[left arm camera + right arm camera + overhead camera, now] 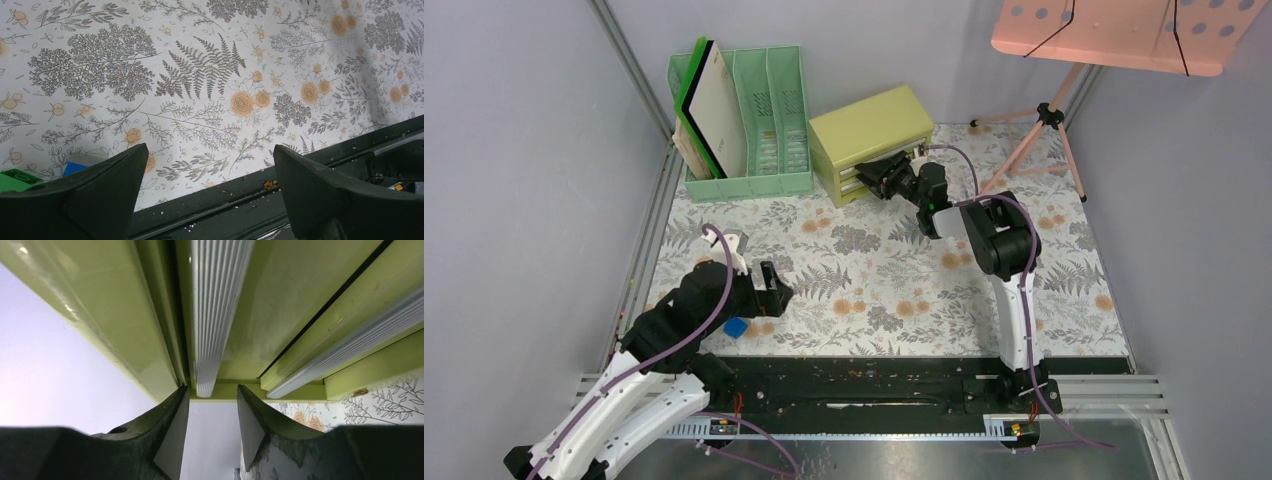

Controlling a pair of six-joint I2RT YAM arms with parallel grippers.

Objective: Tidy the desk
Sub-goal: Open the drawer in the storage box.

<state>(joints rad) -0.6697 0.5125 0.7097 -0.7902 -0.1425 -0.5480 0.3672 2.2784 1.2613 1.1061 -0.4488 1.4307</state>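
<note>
Grey walls close round the desk [874, 290], a wide flat rectangle under a pale matte covering printed with grey ferns and small orange flowers. It lies directly below the left gripper [782, 292], which hangs over the near left part. It also runs on beneath the right gripper [869, 178] by the middle of the far edge.

A glossy yellow-green drawer chest [869, 125] stands at that far edge, boxy with rounded corners. A green plastic file rack [769, 110] fills the far left corner. A pink perforated board [1114, 35] on a thin tripod [1049, 115] stands at the far right corner.

The left arm is folded low, with its black fingers spread wide over bare print in the wrist view [210, 147]. A small blue block [736, 328] sits just beside it near the near edge, with a green block [15, 180] next to that.

The right arm stretches forward and its wrist is level with the chest front. In its wrist view the jaws [212, 390] stand partway apart. They straddle the end of a ribbed silver drawer handle [217, 315], with a sliver of gap at one finger, so no clamp shows.
</note>
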